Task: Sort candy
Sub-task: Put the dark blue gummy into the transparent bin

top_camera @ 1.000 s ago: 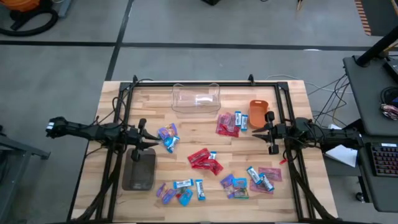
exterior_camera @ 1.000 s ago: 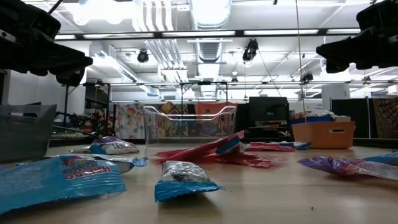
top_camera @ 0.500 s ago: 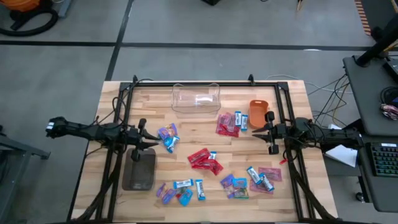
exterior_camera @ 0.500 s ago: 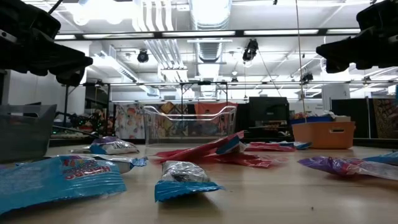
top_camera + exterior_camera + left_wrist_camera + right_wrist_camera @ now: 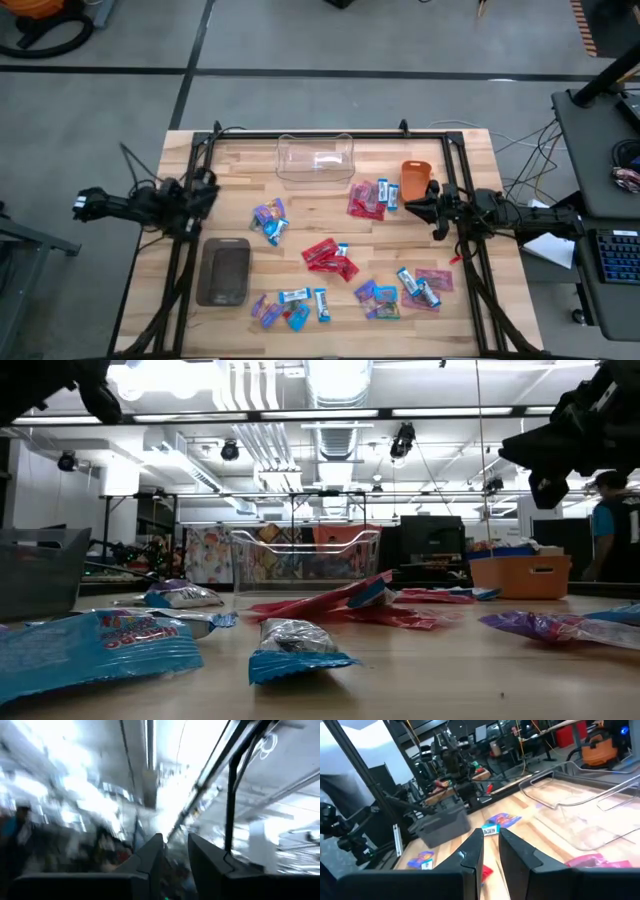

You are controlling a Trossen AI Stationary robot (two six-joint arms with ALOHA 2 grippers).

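Many candy (image 5: pixel 330 256) packets scattered mid-frame, none sorted. Left gripper (image 5: pixel 175 851) and right gripper (image 5: pixel 491 836) narrow, empty. Best: widen jaws, descend on isolated packet.

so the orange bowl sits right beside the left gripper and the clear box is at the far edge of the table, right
Not quite. In the high view, the orange bowl sits beside the right gripper, not the left. The clear box is indeed at the table's far edge.
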